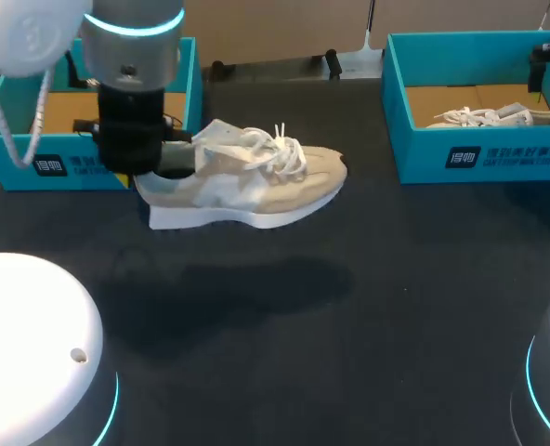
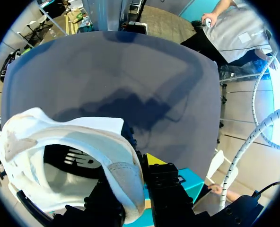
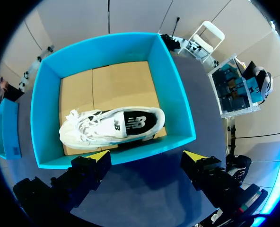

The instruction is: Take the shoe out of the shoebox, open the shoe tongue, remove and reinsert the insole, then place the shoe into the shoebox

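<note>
Gripping the beige shoe (image 1: pixel 256 181) by its heel, the left gripper (image 2: pixel 130 189) holds it in the air over the table's (image 1: pixel 349 325) back-left part.

Its 2 fingers are clenched on the heel collar, 1 inside the shoe and 1 outside; the toe points toward the table's right edge, and the heel hangs just in front of the left shoebox (image 1: pixel 61 158) at the back-left corner. The right gripper (image 3: pixel 147 158) hovers released, fingers wide apart, over the right shoebox (image 1: pixel 479 153) at the back-right corner, where a second shoe (image 3: pixel 111 125) stands on its sole.
</note>
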Robot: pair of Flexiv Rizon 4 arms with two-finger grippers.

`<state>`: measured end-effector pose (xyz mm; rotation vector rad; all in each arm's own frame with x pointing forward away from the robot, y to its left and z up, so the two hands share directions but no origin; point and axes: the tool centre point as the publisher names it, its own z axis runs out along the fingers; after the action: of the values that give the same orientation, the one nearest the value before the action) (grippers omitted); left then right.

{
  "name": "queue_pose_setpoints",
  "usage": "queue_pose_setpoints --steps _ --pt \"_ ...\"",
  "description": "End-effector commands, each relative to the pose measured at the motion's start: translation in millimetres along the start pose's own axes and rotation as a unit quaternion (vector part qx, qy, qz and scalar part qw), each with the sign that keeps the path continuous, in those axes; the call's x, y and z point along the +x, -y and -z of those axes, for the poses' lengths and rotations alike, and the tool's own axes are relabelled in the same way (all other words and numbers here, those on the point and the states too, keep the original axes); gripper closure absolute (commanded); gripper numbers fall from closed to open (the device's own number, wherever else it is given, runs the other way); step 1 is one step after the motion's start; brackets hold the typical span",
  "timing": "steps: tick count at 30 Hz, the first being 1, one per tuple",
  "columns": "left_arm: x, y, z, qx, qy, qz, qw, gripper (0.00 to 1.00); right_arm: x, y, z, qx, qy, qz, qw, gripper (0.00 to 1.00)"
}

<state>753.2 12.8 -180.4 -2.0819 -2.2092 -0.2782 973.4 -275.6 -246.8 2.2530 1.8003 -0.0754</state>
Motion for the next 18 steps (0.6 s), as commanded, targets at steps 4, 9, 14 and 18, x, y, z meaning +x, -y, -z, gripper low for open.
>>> queue_pose_setpoints --steps 4,9,14,18 --pt "-10.6 14.8 -3.0 -0.004 0.000 -0.003 1.000 1.00 -0.2 0.8 0.0 -0.001 0.000 0.000 1.000 0.00" --pt "-10.6 14.8 -3.0 -0.004 0.000 -0.003 1.000 1.00 -0.2 0.8 0.0 -0.001 0.000 0.000 1.000 0.00" --pt "-10.6 14.8 -3.0 -0.004 0.000 -0.003 1.000 1.00 -0.2 0.8 0.0 -0.001 0.000 0.000 1.000 0.00" --pt "-10.6 14.8 -3.0 -0.004 0.000 -0.003 1.000 1.00 -0.2 0.8 0.0 -0.001 0.000 0.000 1.000 0.00"
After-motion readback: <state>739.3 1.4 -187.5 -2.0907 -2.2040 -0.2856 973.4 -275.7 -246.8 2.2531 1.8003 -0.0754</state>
